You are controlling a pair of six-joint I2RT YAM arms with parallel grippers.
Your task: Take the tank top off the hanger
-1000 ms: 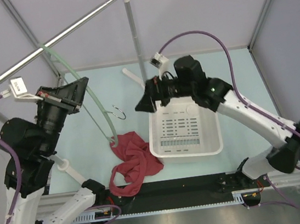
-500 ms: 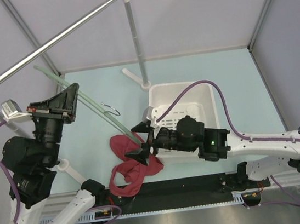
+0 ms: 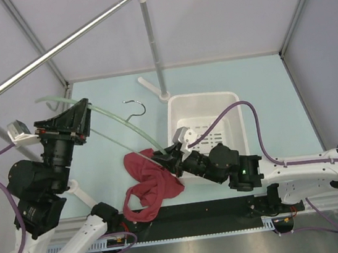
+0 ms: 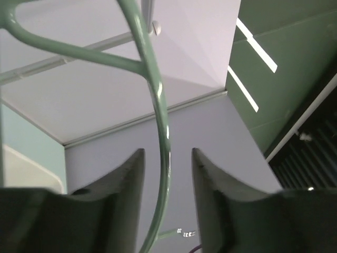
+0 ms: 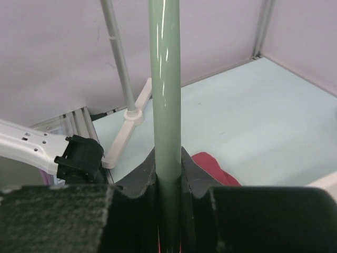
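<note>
We found the right pincer (image 5: 168,158) clamped on the hanger (image 5: 164,79), its dark pads pressed to either side of the smooth, glossy, pale green rod. The left pincer (image 4: 166,156) stood apart. The curved end of the same frame ran between its fingers (image 4: 129,182) and, as far as we could tell, was not pinched.

The tank top (image 3: 151,182) lay in a soft, crumpled, dark red heap on the pale tabletop (image 3: 265,101), just beside the white slotted basket (image 3: 204,106). Its upper edge lay well below the hanger's low end by the right pincer, and no strap was looped on there.

We judged the step in hand to be passing the thin, stiff, empty frame from the left pincer to the right. The right grip needed to be firm, with the frame lifted along its own line, away from the heap. The small metal hook (image 3: 134,108) needed to be kept out of the fabric.
</note>
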